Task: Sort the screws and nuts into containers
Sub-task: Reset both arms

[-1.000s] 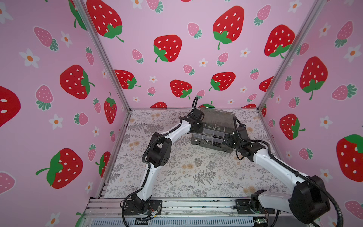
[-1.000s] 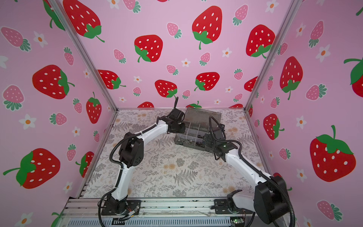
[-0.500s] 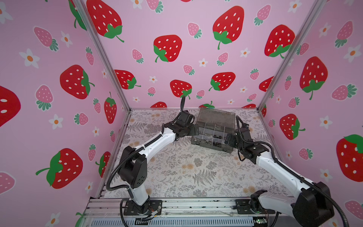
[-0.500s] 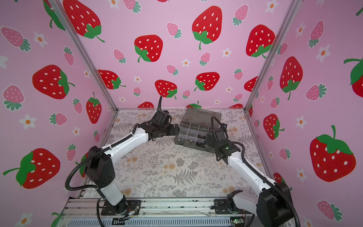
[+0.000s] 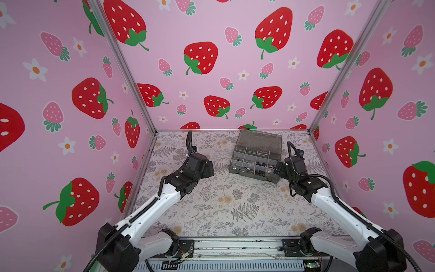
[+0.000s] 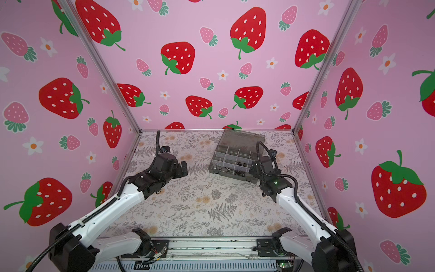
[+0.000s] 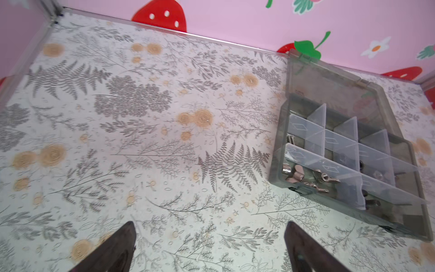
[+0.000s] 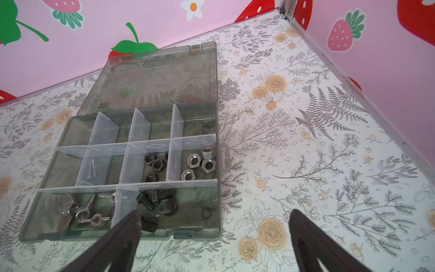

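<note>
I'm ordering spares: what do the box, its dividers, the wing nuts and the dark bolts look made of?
Organiser box: smoky translucent plastic; the mat pattern shows through its lid. Dividers: pale, frosted-clear plastic. Wing nuts: shiny silver metal, likely steel. Bolts: matte black metal, perhaps coated steel.

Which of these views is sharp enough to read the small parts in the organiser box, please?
Right wrist view: sharpest, black bolts and nuts crisp in the organiser box, only the near fingers soft. Left wrist view: mat softened towards the picture's edges, wing nuts readable. Both top views: wide-angle, parts mere specks.
</note>
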`<state>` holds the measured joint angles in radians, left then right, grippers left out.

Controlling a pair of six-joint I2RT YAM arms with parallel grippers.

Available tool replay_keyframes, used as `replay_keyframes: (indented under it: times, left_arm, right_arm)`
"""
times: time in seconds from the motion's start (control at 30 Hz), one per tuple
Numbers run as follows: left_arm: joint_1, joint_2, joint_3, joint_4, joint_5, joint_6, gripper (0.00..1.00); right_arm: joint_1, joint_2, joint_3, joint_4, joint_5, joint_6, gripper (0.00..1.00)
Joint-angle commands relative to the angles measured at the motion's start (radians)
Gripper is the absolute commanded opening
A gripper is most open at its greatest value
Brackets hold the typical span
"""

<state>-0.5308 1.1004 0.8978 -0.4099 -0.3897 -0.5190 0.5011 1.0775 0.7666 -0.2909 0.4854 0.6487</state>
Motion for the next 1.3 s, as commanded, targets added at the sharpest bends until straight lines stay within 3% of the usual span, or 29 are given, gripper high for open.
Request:
replay_keyframes:
  times: [0.0,0.23,0.4,0.63,0.8,1.07,1.27]
  left_arm:
    - [0.02,-0.107,-0.091,0.029,-0.168,-0.004,0.99]
    - [0.051,-0.308,-0.242,0.053,-0.356,0.021,0.99]
    - [0.118,-0.381,-0.356,0.174,-0.413,0.067,0.99]
    - [0.277,-0.323,-0.419,0.3,-0.364,0.137,0.99]
    - [0.337,-0.3,-0.486,0.467,-0.304,0.229,0.99]
    - [0.415,-0.299,-0.652,0.779,-0.145,0.364,0.99]
    - [0.476,-0.2,-0.658,0.868,-0.04,0.372,0.99]
  right_arm:
    - [-0.006,-0.042,-0.032,0.021,0.08,-0.035,1.0]
    - [-0.007,-0.114,-0.093,0.113,0.143,-0.105,1.0]
    - [-0.007,-0.159,-0.177,0.288,0.139,-0.277,1.0]
    - [-0.007,-0.282,-0.385,0.656,0.1,-0.56,1.0]
    - [-0.015,-0.292,-0.477,0.801,0.086,-0.659,1.0]
    - [-0.126,-0.236,-0.603,1.017,-0.032,-0.672,1.0]
    - [-0.255,-0.189,-0.673,1.152,-0.145,-0.639,1.0]
